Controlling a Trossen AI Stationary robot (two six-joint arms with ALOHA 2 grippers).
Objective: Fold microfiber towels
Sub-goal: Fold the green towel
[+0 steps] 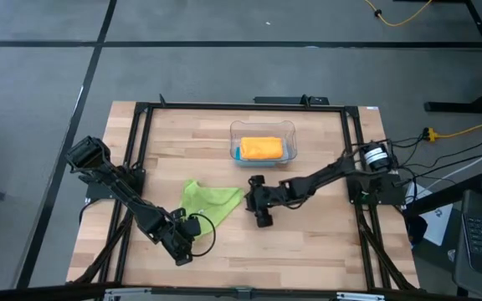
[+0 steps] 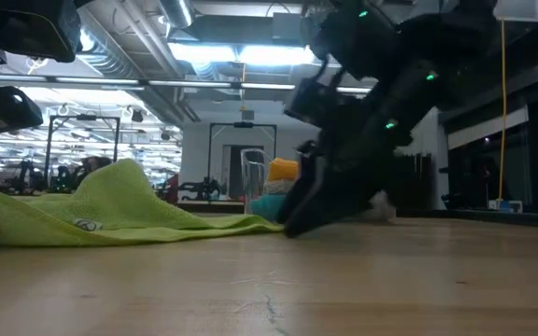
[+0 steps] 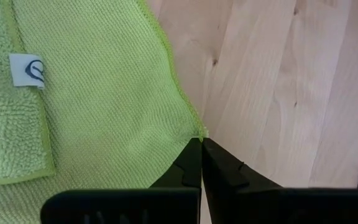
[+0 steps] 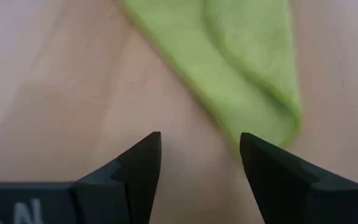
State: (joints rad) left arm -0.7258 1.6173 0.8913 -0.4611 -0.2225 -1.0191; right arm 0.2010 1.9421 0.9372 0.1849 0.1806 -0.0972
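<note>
On the wooden table (image 1: 308,242), near its middle, the lime green towel (image 1: 210,199) is spread in a loosely rumpled, partly folded shape. Its near corner is pinched between the closed fingers of the left gripper (image 3: 201,142), whose jaws are pressed together on the cloth's edge. Just beside the towel's other end, the right gripper (image 4: 199,152) is held low over bare wood with its jaws wide apart and nothing between them. Farther back, the orange towel (image 1: 262,149) is seen folded inside the clear plastic bin (image 1: 289,130).
</note>
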